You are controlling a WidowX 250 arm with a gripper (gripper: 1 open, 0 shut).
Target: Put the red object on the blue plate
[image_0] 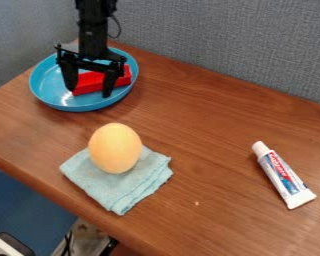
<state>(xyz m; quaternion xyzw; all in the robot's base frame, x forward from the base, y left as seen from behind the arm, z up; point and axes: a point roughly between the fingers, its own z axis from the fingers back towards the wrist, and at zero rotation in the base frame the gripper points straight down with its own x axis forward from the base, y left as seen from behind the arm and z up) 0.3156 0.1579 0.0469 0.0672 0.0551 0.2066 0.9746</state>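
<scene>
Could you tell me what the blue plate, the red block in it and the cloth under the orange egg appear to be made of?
The blue plate looks like glossy plastic or glazed ceramic; its rim shines. The red block looks like smooth plain plastic, evenly coloured. The teal cloth looks like soft matte fabric with folded, rumpled edges.

arm: black, a slim upright column with blocky stacked segments
pincer [95,77]: black, with a flat crossbar at the top
fingers [69,76]: two thin black prongs, one at each end of the crossbar
cable: thin and black, looping off the right side of the arm's top
screws, markings: too small to tell
</scene>
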